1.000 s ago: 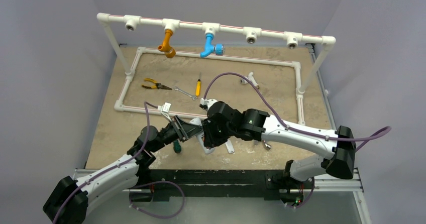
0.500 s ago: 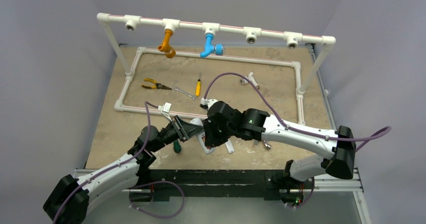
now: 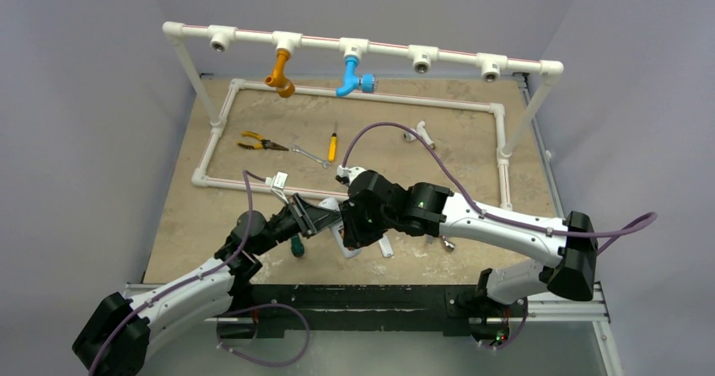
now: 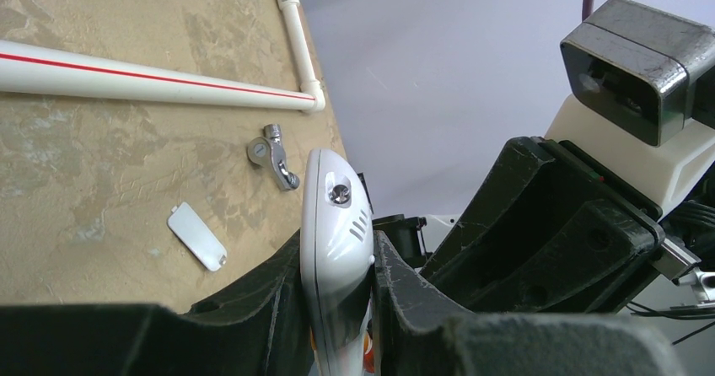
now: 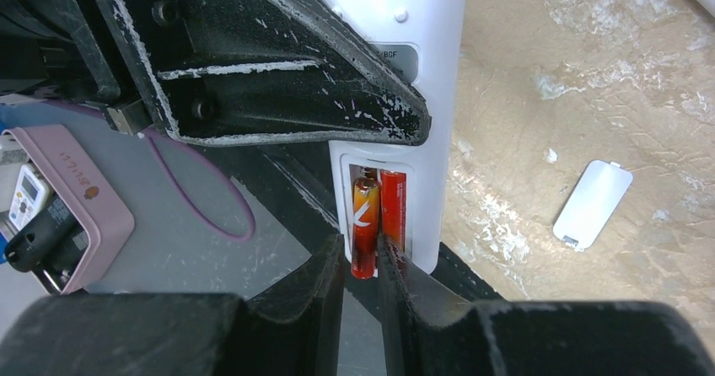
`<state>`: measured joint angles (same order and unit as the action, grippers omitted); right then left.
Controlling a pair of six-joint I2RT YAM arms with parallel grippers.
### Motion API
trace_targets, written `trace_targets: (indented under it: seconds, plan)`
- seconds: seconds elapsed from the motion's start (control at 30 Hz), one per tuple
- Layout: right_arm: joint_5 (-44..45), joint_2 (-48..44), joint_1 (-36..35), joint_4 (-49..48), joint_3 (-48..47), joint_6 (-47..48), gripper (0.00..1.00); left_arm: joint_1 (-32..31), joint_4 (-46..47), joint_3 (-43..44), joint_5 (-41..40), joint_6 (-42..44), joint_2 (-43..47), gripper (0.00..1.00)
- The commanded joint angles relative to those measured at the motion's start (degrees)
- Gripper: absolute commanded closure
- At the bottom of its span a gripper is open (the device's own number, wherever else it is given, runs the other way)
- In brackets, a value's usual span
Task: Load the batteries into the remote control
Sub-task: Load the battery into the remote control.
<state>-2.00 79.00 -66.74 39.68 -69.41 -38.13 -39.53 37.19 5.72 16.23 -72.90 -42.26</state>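
Note:
My left gripper (image 4: pixel 335 248) is shut on the white remote control (image 4: pixel 333 216), holding it on edge above the table's front. In the right wrist view the remote control (image 5: pixel 396 22) shows its open back compartment. One red-orange battery (image 5: pixel 393 207) lies seated inside. A second battery (image 5: pixel 365 224) leans in beside it, its lower end sticking out past the remote's end. My right gripper (image 5: pixel 362 262) is slightly open around that lower end. From above, both grippers (image 3: pixel 325 218) (image 3: pixel 352 228) meet over the remote (image 3: pixel 347 248).
The white battery cover (image 5: pixel 593 205) lies flat on the table, with a metal tap fitting (image 4: pixel 274 153) near it. A green-handled screwdriver (image 3: pixel 296 246) sits under the left arm. Pliers (image 3: pixel 257 143), a wrench (image 3: pixel 310 155) and a yellow screwdriver (image 3: pixel 332 147) lie inside the pipe frame (image 3: pixel 354 98).
Hardly anything differs from above; both arms stay locked together over the remote with only a slight shift of the right wrist.

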Motion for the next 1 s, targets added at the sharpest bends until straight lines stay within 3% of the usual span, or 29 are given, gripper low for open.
trace_targets:
  seconds: [0.0, 0.53, 0.77, 0.87, 0.9, 0.97]
  plan:
    - [1.8, -2.1, -0.1, 0.4, -1.1, 0.5, 0.78, -0.3, 5.5, -0.4, 0.5, -0.9, 0.0, 1.00]
    - [5.5, -6.1, -0.1, 1.3, -2.8, 4.4, 0.73, -0.3, 7.0, -0.3, 2.0, -1.8, -1.4, 1.00]
    - [-0.1, -12.1, -0.1, -7.6, 0.1, 23.9, 0.72, -0.3, 6.5, -0.4, 3.6, -2.6, -0.9, 1.00]
    - [-4.5, -16.0, -0.1, -15.3, 5.6, 33.6, 0.68, -0.3, 5.8, -0.5, 4.1, -3.0, -0.2, 1.00]
    - [-7.0, -17.9, -0.1, -19.4, 8.1, 38.3, 0.66, -0.3, 5.6, -0.5, 4.2, -3.2, -0.1, 1.00]
    - [-8.8, -20.8, -0.2, -23.8, 12.5, 45.2, 0.52, -0.3, 5.6, -0.5, 4.6, -3.4, 0.1, 1.00]
